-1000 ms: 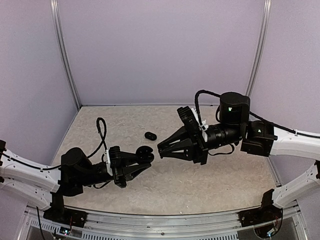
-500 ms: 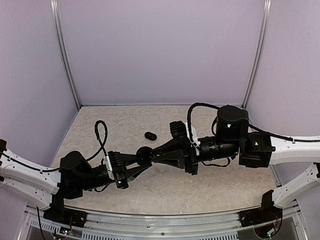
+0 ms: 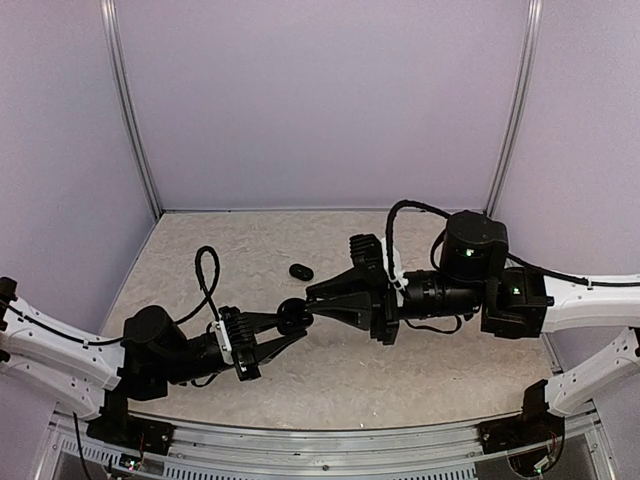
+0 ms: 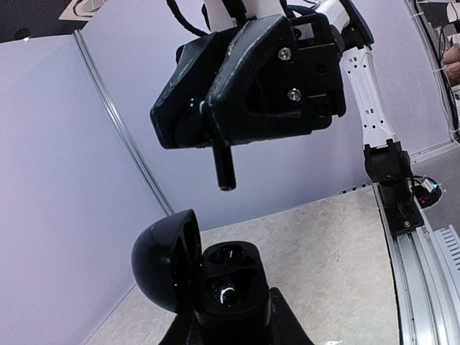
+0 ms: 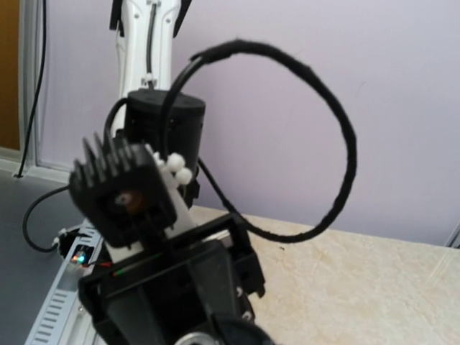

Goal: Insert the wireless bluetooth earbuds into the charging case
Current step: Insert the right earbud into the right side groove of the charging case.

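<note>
My left gripper [image 3: 283, 324] is shut on the charging case [image 3: 292, 317] and holds it above the table with its lid open. In the left wrist view the case [image 4: 231, 284] shows two wells. The far one looks empty; I cannot tell what the near one holds. My right gripper [image 3: 312, 309] is shut on a wireless earbud. Its tips are right beside the case. From the left wrist it [image 4: 215, 129] hangs above the case with the bud's black stem [image 4: 225, 164] pointing down. A small black pill-shaped object lies on the table behind them.
The beige table [image 3: 450, 370] is walled by lilac panels on three sides. A black cable loop [image 3: 205, 265] rises from the left arm. The right wrist view shows the left arm's wrist camera block [image 5: 126, 198] and that cable [image 5: 338, 129].
My right gripper has moved left to meet the case. My left gripper has held the case almost still.
</note>
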Tool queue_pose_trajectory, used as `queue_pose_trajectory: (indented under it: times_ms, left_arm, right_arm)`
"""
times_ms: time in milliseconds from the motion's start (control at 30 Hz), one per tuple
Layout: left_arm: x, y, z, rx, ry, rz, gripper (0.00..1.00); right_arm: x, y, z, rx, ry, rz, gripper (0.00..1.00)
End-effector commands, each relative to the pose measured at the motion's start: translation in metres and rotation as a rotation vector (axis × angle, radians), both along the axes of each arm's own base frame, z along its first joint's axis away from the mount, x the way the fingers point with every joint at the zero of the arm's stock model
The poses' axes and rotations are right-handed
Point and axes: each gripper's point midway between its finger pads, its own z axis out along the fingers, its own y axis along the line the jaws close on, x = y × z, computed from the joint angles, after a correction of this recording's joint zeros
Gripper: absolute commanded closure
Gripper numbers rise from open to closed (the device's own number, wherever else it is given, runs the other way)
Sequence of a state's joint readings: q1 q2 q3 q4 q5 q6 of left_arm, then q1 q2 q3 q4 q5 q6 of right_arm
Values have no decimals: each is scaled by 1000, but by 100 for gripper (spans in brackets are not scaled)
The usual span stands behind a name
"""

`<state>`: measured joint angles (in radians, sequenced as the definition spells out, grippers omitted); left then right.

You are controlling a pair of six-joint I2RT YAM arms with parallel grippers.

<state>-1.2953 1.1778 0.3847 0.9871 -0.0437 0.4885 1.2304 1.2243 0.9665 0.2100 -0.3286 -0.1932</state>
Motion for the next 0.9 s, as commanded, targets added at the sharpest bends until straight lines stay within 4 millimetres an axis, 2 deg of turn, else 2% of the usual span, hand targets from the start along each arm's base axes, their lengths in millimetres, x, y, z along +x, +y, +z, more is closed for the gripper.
queue_pose_trajectory:
  times_ms: [0, 233, 867]
  left_arm:
    - [-2, -2, 22, -43, -52, 13, 88]
    - [-9, -7, 21, -24, -70, -21, 88]
    - [-22, -9, 24, -21, -71, -96, 88]
  right_arm:
    - [-7, -5, 11, 50, -21, 11, 87]
    - [-21, -11, 10, 66, -61, 81, 91]
    - [-29, -13, 8, 14, -125, 125, 90]
